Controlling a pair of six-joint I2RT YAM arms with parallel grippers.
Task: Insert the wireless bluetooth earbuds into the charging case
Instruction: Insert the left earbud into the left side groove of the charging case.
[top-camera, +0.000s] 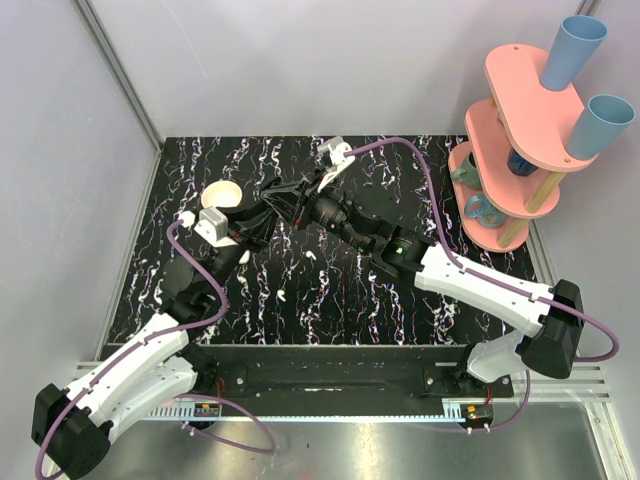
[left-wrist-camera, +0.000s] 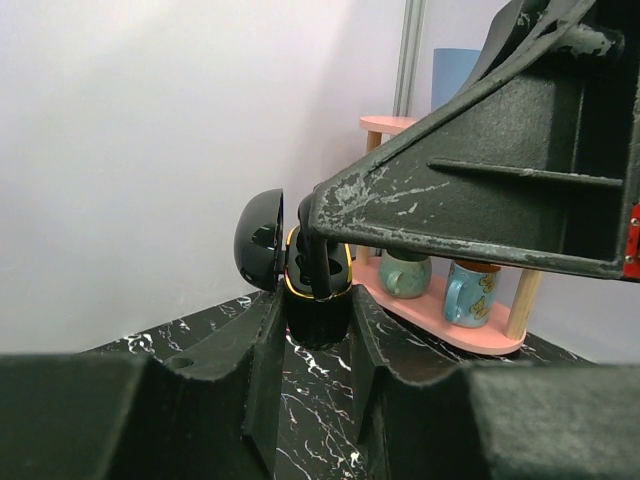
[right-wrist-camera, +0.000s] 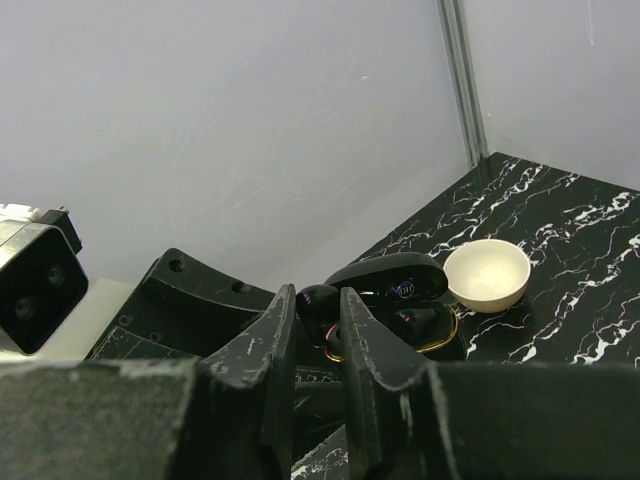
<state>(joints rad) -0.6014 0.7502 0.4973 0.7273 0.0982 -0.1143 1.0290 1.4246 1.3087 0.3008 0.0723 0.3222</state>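
left pincer (left-wrist-camera: 315, 338) clamps the open black charging case (left-wrist-camera: 258, 240); right pincer (right-wrist-camera: 318, 310) closed tight at its gold rim, little clearance.

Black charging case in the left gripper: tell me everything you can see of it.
The charging case is a glossy black clamshell, plastic by its look, with a gold-toned rim around the mouth of the base. Its rounded lid is swung open to one side on the hinge. The base stands upright, clamped between the fingers of the left gripper. The tips of the right gripper reach into its open mouth. It is held clear of the table.
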